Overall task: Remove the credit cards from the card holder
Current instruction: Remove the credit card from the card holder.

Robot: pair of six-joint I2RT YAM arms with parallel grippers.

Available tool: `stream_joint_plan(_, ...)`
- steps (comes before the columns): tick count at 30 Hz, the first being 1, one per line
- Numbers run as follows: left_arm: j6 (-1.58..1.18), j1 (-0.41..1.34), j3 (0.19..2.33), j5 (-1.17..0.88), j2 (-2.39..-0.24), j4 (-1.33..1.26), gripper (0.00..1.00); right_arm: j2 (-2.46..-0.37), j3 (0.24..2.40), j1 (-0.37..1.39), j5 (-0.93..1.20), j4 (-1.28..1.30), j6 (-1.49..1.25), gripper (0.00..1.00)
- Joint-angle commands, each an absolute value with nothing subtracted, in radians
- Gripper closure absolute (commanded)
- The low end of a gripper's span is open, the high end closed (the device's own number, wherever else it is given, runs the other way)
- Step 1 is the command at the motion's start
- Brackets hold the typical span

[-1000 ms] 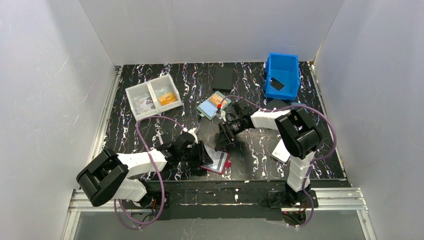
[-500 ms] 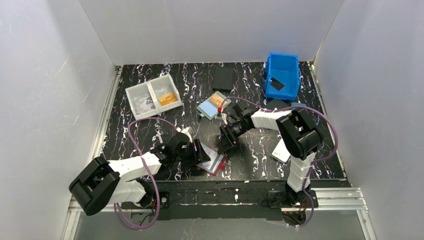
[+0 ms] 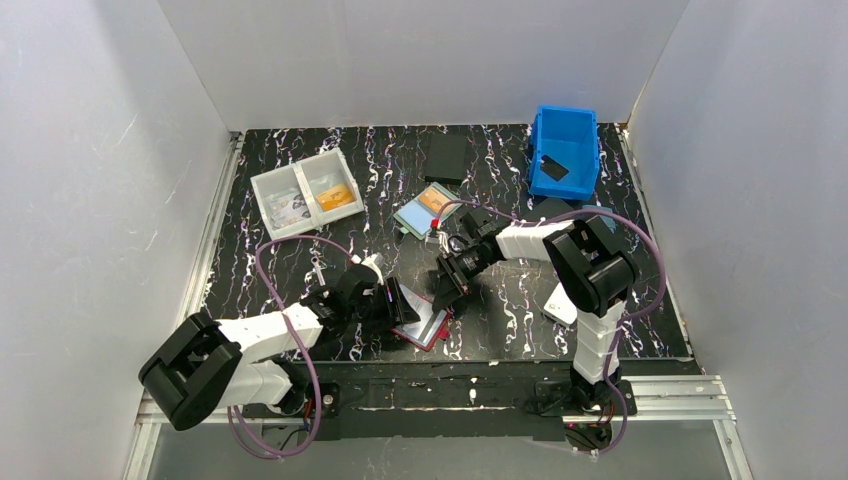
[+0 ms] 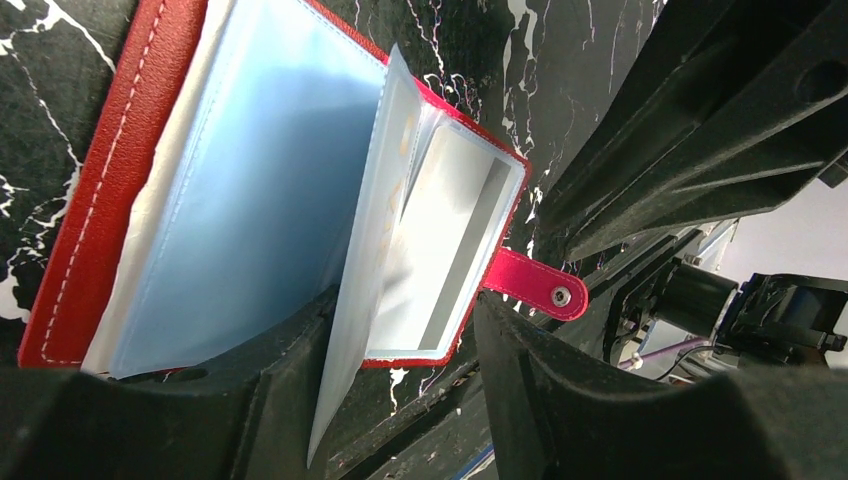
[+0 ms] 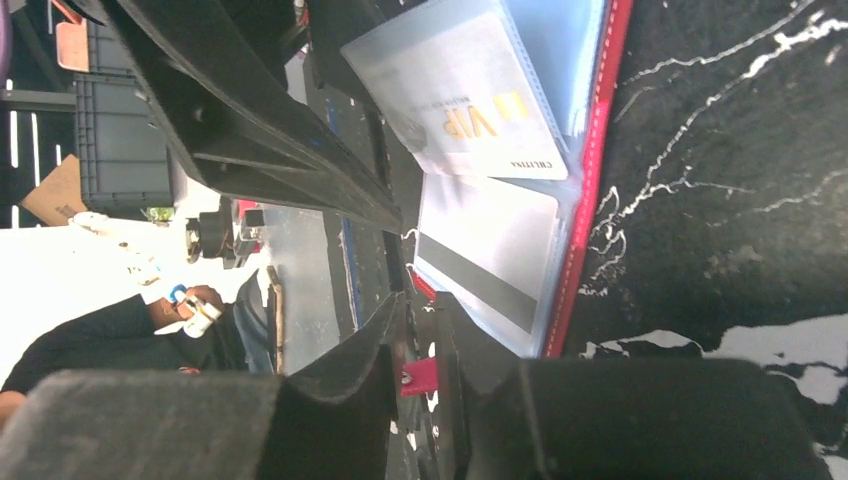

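Right wrist: one card holder (image 5: 585,200), two credit cards (image 5: 470,110); right hand (image 5: 419,322) near tab (image 5: 420,376).

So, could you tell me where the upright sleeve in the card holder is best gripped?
Probably by its free edge, coming from the left gripper's side. The sleeve stands on edge out of the open card holder, thin and flat, between that gripper's spread fingers, so they could pinch across its two faces. The right gripper crowds the snap tab side.
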State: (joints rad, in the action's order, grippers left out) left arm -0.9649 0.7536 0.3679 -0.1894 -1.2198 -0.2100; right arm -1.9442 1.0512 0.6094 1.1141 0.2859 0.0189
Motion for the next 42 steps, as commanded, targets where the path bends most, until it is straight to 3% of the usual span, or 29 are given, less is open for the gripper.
stream_joint_plan(1, -0.954, 0.747, 0.38, -0.202, -1.229, -0.192, 0.53, -1.919, 1.046, 0.613, 1.175, 0.235, 0.007, 0.77)
stream_joint_plan(5, -0.956, 0.747, 0.385, -0.205, -1.226, -0.193, 0.52, -1.936, 1.017, 0.658, 1.105, 0.176, -0.068, 0.88)
stream_joint_plan(14, -0.938, 0.71, 0.373, -0.217, -1.188, -0.192, 0.45, -2.037, 1.081, 0.707, 0.854, 0.323, -0.003, 0.89)
stream_joint_plan(23, -0.863, 0.599, 0.41, -0.344, -1.231, -0.166, 0.5, -2.051, 1.095, 0.707, 0.808, 0.346, 0.027, 0.9)
stream_joint_plan(27, -0.838, 0.582, 0.437, -0.387, -1.278, -0.164, 0.63, -2.048, 1.098, 0.707, 0.807, 0.352, 0.034, 0.9)
stream_joint_plan(29, -0.828, 0.577, 0.449, -0.404, -1.298, -0.164, 0.78, -2.044, 1.101, 0.707, 0.806, 0.356, 0.041, 0.9)
stream_joint_plan(31, -0.823, 0.571, 0.458, -0.415, -1.307, -0.164, 1.0, -2.037, 1.109, 0.705, 0.81, 0.367, 0.058, 0.89)
stream_joint_plan(32, -0.824, 0.568, 0.458, -0.418, -1.309, -0.164, 1.0, -2.03, 1.117, 0.701, 0.818, 0.384, 0.077, 0.89)
stream_joint_plan(35, -0.854, 0.566, 0.448, -0.402, -1.277, -0.167, 1.0, -2.001, 1.166, 0.671, 0.921, 0.495, 0.213, 0.84)
stream_joint_plan(37, -0.907, 0.566, 0.41, -0.387, -1.222, -0.221, 1.0, -1.953, 1.187, 0.633, 0.996, 0.551, 0.288, 0.73)
stream_joint_plan(42, -1.073, 0.575, 0.314, -0.341, -1.147, -0.455, 1.0, -1.796, 1.091, 0.578, 1.075, 0.396, 0.2, 0.54)
